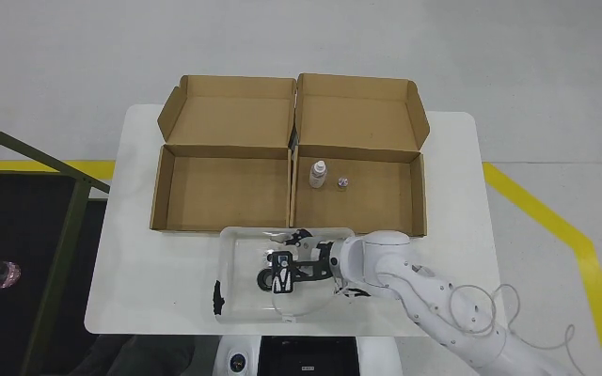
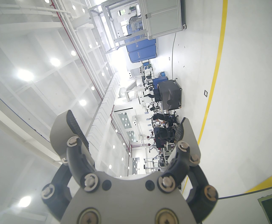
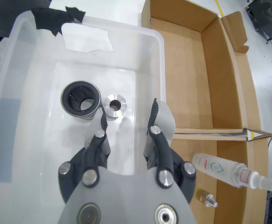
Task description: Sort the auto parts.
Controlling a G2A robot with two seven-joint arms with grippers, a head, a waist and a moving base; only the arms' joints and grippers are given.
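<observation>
A clear plastic bin (image 3: 127,26) holds two parts: a black-and-steel cylindrical bearing (image 3: 80,99) and a small silver bushing (image 3: 115,105) touching its side. My right gripper (image 3: 128,112) is above the bin, open, with one fingertip close to the bushing and nothing between the fingers. From above, the bin (image 1: 230,273) stands at the table's front with the right gripper (image 1: 282,271) over its middle. My left gripper (image 2: 127,118) is open and empty, pointing up into the room.
Two open cardboard boxes stand behind the bin: the left box (image 1: 226,193) is bare, and the right box (image 1: 376,197) holds a white spray bottle (image 1: 319,173) and a small metal part (image 1: 343,180). Black tape (image 3: 53,18) sticks to the bin's rim.
</observation>
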